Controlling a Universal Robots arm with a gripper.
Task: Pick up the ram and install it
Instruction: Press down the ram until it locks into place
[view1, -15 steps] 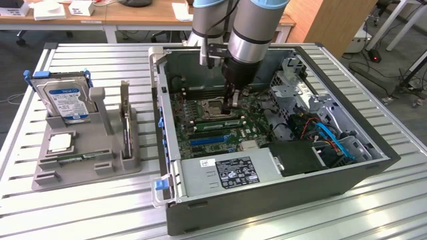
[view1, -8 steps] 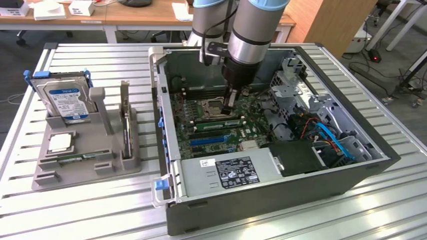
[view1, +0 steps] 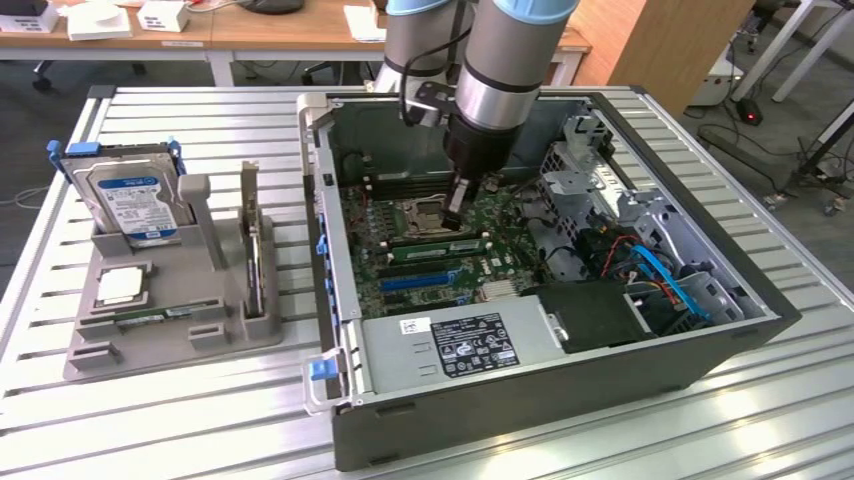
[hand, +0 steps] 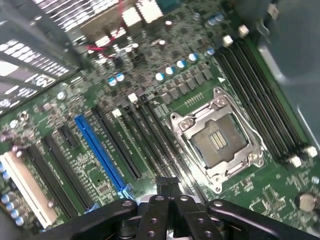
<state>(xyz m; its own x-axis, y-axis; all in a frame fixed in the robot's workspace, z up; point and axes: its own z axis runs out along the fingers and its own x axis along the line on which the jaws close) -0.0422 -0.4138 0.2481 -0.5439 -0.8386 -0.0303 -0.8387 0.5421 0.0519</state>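
A thin green ram (view1: 434, 244) with dark chips lies along the memory slots (hand: 150, 135) of the motherboard, just beside the empty processor socket (view1: 424, 213). My gripper (view1: 457, 222) reaches straight down into the open computer case (view1: 534, 385), and its tip is above the ram, clear of it. In the wrist view the gripper (hand: 169, 184) has its two black fingers pressed together, shut, directly over those slots next to the socket (hand: 220, 142). Nothing shows between the fingers. I cannot tell how deep the ram sits in its slot.
A grey holder (view1: 174, 335) on the slatted table at the exterior view's left carries a hard drive (view1: 134, 200), a square processor chip (view1: 120, 285) and an upright card (view1: 250, 245). Inside the case are a power supply (view1: 454, 345), drive cages (view1: 587, 180), blue cables (view1: 667, 280) and a blue slot (hand: 100, 150).
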